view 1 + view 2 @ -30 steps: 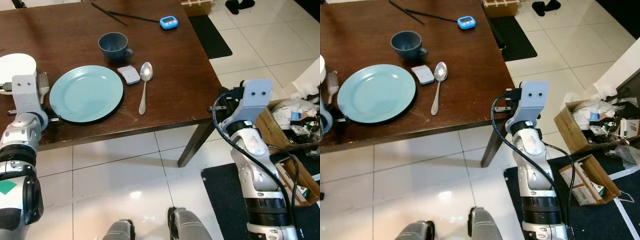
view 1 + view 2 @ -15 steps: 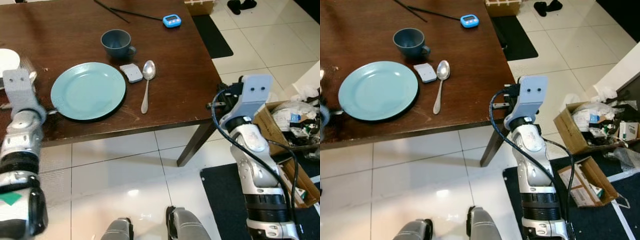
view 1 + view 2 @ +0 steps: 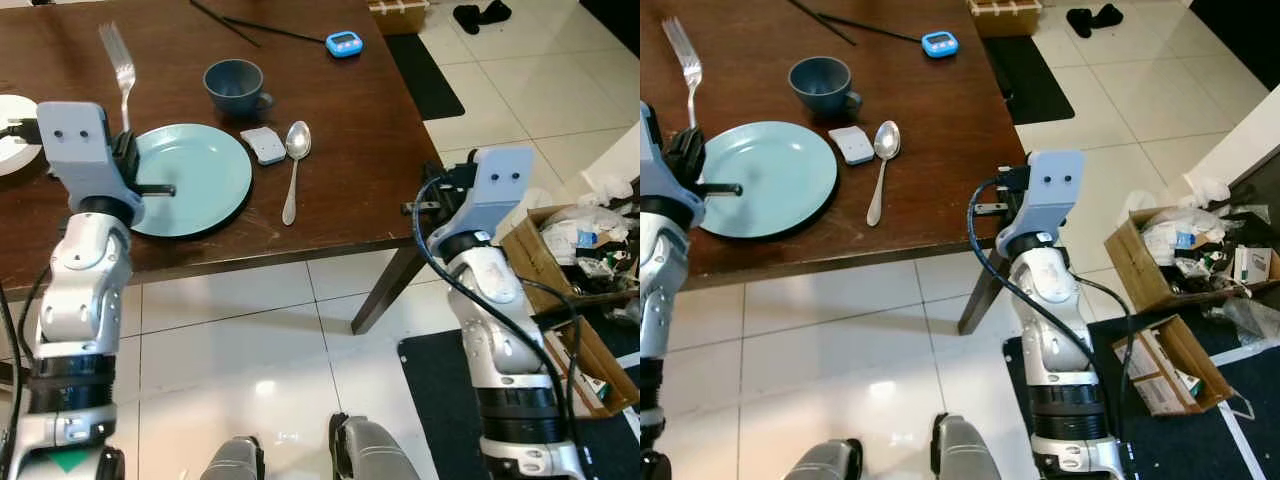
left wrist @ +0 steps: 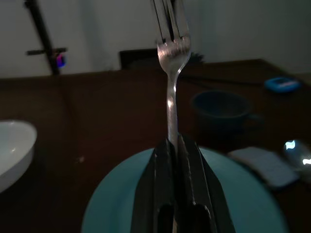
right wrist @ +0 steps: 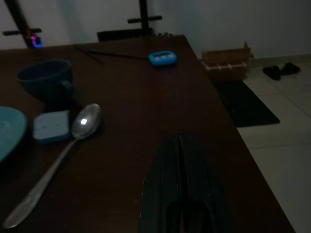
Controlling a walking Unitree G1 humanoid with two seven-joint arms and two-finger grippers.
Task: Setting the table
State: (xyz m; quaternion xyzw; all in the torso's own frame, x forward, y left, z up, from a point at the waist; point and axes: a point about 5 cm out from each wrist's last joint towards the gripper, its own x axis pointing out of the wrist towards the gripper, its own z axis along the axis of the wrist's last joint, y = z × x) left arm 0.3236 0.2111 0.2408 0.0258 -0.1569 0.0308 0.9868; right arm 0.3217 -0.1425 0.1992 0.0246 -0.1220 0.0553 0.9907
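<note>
- The left gripper (image 4: pixel 174 145) has come up over the near left side of the blue plate (image 3: pixel 205 175). A moment ago it was low by the table edge, left of the plate.
- Its two fingers are pressed tight on the handle of a fork (image 3: pixel 118 55). The fork stands straight up, prongs at the top.
- So the fork is picked up and, by the look of it, needs a spot beside the plate.
- There is bare wood left of the plate, before the white bowl (image 3: pixel 15 118).
- The spoon (image 3: pixel 293 170), the small pale block (image 3: pixel 264 146) and the cup (image 3: pixel 235 88) sit on the other side.
- The right gripper (image 5: pixel 179 162) waits at the table's (image 3: pixel 350 110) right edge, fingers closed on nothing.
</note>
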